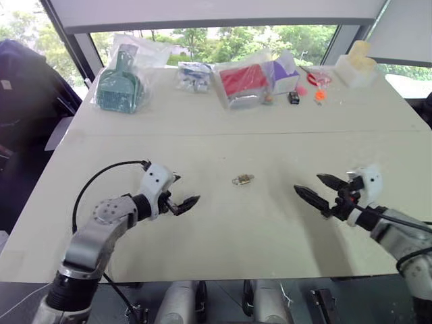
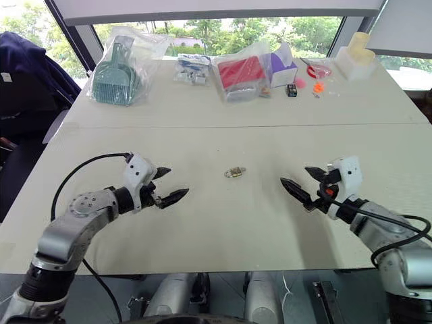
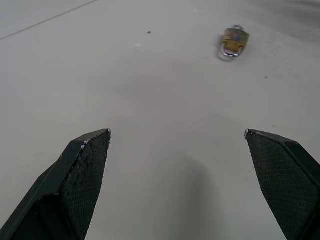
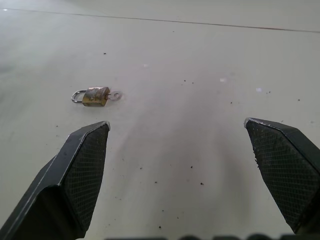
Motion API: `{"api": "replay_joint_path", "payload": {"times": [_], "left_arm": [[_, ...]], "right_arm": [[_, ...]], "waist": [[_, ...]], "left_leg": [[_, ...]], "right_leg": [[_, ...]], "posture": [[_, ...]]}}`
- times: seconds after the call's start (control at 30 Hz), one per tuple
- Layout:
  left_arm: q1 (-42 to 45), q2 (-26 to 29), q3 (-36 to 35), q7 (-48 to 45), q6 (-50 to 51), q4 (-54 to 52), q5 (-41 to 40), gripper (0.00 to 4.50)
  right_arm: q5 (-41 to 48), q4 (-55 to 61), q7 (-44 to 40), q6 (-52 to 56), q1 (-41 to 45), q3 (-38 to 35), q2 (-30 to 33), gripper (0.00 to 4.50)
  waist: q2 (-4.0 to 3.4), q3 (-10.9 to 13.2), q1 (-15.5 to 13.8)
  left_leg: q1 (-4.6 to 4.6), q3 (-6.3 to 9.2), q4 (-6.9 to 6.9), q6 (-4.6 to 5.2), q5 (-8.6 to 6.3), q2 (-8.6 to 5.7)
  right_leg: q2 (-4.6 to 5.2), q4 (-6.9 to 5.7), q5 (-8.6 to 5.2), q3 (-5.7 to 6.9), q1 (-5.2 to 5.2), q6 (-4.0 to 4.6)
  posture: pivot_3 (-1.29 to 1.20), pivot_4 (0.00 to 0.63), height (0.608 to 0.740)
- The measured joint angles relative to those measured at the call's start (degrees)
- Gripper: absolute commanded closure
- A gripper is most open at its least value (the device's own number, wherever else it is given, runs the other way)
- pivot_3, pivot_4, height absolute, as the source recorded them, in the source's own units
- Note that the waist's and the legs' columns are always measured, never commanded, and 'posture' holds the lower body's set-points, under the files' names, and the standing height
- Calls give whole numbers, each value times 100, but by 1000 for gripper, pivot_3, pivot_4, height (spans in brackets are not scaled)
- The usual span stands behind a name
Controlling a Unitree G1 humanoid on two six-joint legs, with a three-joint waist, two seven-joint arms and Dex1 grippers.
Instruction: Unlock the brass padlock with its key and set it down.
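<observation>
Pale surface (image 1: 223, 229), window behind: brass padlock (image 1: 243, 179) lying near its middle, well in from every edge, key apparently in place, untouched; left gripper (image 1: 183, 202) and right gripper (image 1: 317, 189) flanking it, jaws spread, empty; unlocking judged not begun.

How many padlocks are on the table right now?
1. The brass padlock lies on its side mid-table, between the open left gripper and open right gripper, touching neither. The bags at the far edge could hide others.
</observation>
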State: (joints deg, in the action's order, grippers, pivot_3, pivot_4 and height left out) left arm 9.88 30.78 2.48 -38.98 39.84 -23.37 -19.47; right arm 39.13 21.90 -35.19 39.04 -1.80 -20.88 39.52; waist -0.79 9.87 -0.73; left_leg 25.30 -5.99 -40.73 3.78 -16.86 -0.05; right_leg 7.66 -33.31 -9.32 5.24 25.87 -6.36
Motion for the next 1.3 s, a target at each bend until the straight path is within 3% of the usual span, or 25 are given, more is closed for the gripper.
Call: {"api": "replay_joint_path", "payload": {"times": [0.97, 1.07, 1.2, 1.3], "left_arm": [[463, 193, -41, -108, 163, 128, -380, 0], [862, 472, -19, -334, 169, 394, -357, 0], [1918, 984, 517, -990, -240, 1403, 102, 0], [2956, 912, 1031, -1622, -630, 2486, 459, 0]], "right_arm": [[-180, -8, 66, -20, 59, 285, -88, 21], [-191, -15, 81, -20, 75, 347, -150, 21], [-192, -28, 172, 127, 160, 455, -203, 21], [-210, -92, 346, 342, 254, 509, -208, 21]], "waist": [[2, 0, -8], [3, 1, -9], [3, 1, -20], [5, 2, -38]], "left_leg": [[0, -1, -1, -1, 5, -2], [0, 0, -1, -4, 7, -2], [0, -1, -2, -6, 9, -5], [3, -2, -4, -12, 13, -8]], "right_leg": [[-1, 1, 0, 0, -5, -1], [-3, -1, 1, 1, -5, 0], [-3, -2, 0, 1, -7, 0], [-3, 4, 1, 1, -10, -1]], "posture": [[0, 150, 735], [0, 150, 735], [0, 150, 735], [0, 150, 735]]}}
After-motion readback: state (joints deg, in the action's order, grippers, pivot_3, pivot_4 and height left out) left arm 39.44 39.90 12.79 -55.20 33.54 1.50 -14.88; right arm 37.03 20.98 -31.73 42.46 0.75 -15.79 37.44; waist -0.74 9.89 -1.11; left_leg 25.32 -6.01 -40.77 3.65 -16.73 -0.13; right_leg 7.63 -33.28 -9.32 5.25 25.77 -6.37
